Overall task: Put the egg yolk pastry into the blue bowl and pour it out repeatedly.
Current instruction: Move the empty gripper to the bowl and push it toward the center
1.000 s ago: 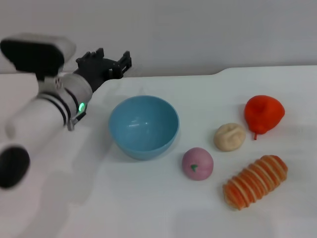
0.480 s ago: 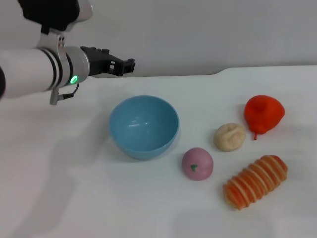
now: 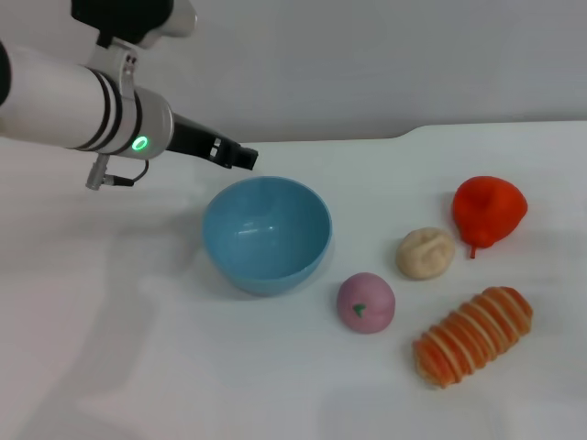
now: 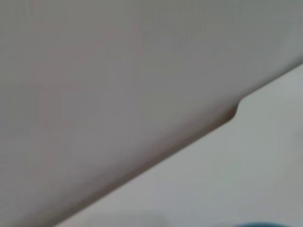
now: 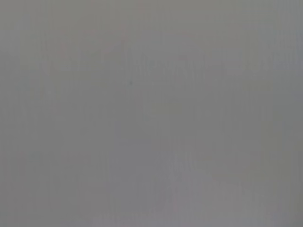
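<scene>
Pastry shows only in head view.

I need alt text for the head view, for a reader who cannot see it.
The left gripper hangs just behind the rim of the empty blue bowl on a white table. To the bowl's right lie the egg yolk pastry, a pink ball, a red fruit and a ridged orange bread.

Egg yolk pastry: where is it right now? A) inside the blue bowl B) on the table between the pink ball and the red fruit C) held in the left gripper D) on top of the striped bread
B: the egg yolk pastry sits on the table, between the pink ball and the red fruit; the blue bowl holds nothing.
</scene>
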Robot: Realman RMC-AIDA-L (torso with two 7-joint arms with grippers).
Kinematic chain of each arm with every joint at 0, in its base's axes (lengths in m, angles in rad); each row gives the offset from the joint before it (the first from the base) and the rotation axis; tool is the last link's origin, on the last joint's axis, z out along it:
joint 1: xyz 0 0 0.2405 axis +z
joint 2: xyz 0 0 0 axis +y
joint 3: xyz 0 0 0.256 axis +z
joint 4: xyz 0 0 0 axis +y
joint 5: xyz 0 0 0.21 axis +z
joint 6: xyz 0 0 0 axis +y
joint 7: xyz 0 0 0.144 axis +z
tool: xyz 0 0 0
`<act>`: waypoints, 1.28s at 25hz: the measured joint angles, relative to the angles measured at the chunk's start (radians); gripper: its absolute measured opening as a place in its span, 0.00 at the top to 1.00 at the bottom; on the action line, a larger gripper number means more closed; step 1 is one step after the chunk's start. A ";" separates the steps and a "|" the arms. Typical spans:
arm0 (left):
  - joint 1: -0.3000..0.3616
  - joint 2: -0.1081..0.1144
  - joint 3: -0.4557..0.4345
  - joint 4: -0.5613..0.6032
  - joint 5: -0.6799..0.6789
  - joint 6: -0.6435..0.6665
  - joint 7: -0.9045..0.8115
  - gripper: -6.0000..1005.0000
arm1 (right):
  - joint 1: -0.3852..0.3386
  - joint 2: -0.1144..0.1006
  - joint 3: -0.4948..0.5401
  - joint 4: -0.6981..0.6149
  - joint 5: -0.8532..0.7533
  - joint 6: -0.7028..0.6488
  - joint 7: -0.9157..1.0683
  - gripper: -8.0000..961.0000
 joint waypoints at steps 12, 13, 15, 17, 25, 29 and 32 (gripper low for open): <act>-0.067 -0.003 -0.004 0.199 0.001 0.086 0.001 0.21 | -0.003 0.000 -0.005 0.003 0.000 0.004 -0.001 0.23; -0.070 -0.003 -0.007 0.210 0.002 0.091 0.001 0.21 | -0.004 0.000 -0.005 0.004 0.000 0.004 -0.001 0.23; -0.083 -0.003 -0.011 0.245 0.002 0.092 -0.004 0.20 | -0.006 0.000 -0.005 0.005 0.000 0.004 -0.001 0.23; -0.093 -0.003 -0.011 0.276 0.001 0.099 -0.011 0.21 | -0.006 0.000 -0.002 0.006 0.000 0.004 -0.001 0.23; -0.106 -0.004 -0.012 0.348 0.001 0.119 -0.020 0.21 | -0.003 0.000 0.000 0.008 0.000 0.005 -0.001 0.23; -0.107 -0.007 -0.004 0.405 -0.002 0.164 -0.034 0.21 | -0.002 0.000 0.000 0.008 0.000 0.004 -0.001 0.23; -0.108 -0.008 -0.004 0.419 -0.006 0.172 -0.036 0.21 | -0.002 0.000 0.000 0.008 0.000 0.001 -0.001 0.23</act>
